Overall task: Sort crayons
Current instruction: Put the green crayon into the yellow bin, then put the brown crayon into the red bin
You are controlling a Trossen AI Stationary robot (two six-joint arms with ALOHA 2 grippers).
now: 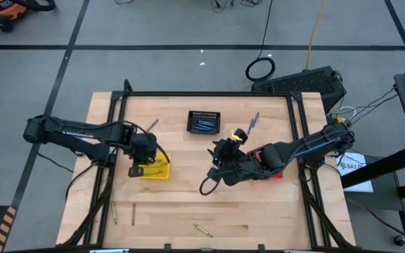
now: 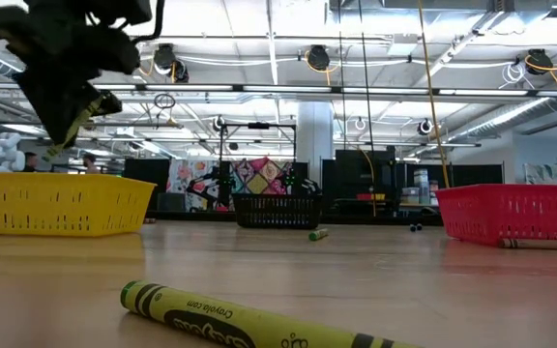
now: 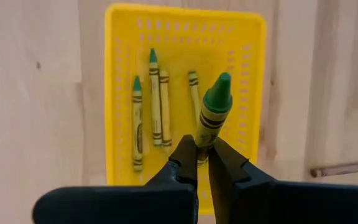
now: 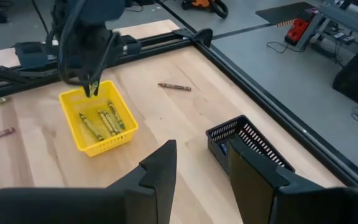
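Note:
My left gripper hangs over the yellow basket and is shut on a yellow-green crayon with a green tip. Several crayons of the same kind lie flat on the basket's floor. In the high view the left gripper is at the table's left. My right gripper stands open with nothing between its fingers, raised above mid-table, near the black basket. My left gripper pinches the crayon's blunt end between its two fingertips. The fingers come steeply from above, and the crayon runs back up along them. Its green tip points up, away from the basket. The crayon hangs clear of the basket and of the crayons in it.
Loose crayons lie near the front edge, one close to the low camera. A brown one and a blue-grey one lie at the back. The red basket sits under my right arm.

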